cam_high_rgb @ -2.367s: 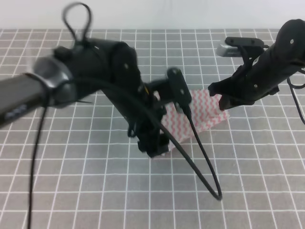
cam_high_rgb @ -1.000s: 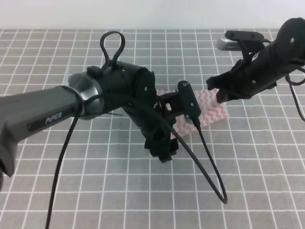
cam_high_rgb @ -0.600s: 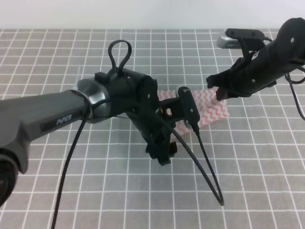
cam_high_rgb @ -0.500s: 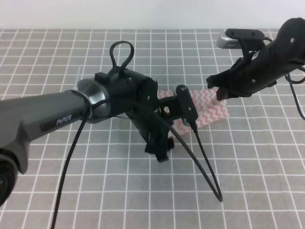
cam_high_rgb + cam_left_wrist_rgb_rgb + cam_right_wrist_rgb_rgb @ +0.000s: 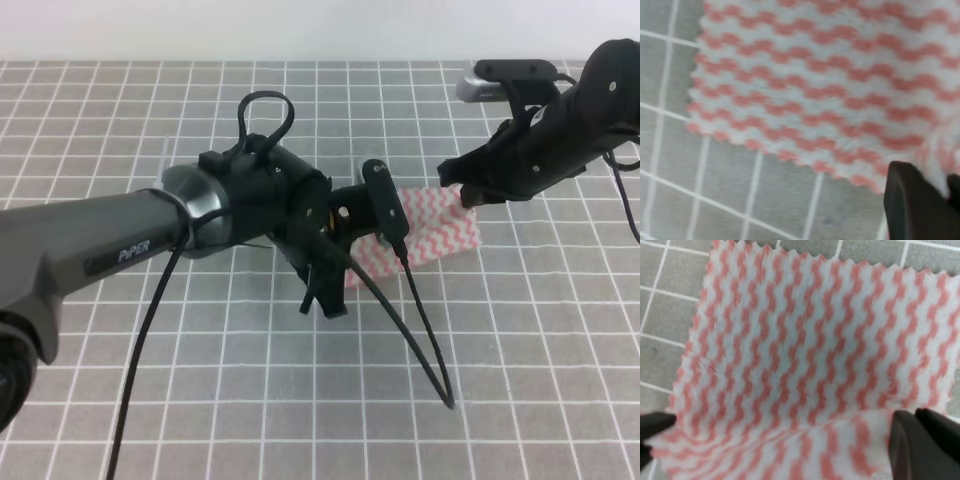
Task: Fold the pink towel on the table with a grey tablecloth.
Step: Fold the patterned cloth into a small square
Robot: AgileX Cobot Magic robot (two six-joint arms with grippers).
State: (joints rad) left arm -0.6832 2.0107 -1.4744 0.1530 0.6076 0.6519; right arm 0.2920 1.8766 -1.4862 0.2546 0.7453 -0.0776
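A grey gridded table (image 5: 150, 400) fills the high view, with a pale wall strip along the top. The towel (image 5: 445, 225) lies right of centre, largely visible between my two arms. The left gripper (image 5: 325, 295) hangs at the towel's near-left edge, its wrist camera and cable draped in front. The right gripper (image 5: 468, 195) sits at the towel's far-right corner. From here I cannot tell how either pair of jaws stands. I judge the arms are placed at opposite edges so one side can be carried over the other.

In the left wrist view, the towel (image 5: 830, 85) lies flat on the table (image 5: 740, 200), its zigzag edge running across the frame. One dark fingertip (image 5: 912, 200) shows at the lower right with a bunched bit of cloth pressed between it and a second dark piece at the frame edge. I read the left gripper as closed on the towel's edge.

In the right wrist view, the towel (image 5: 800, 350) rises toward the camera in a fold near the bottom. Dark fingers (image 5: 920, 440) sit at the lower right against the cloth, another at the lower left. The cloth between them looks lifted, so I judge it held, but the jaw gap is not clear.
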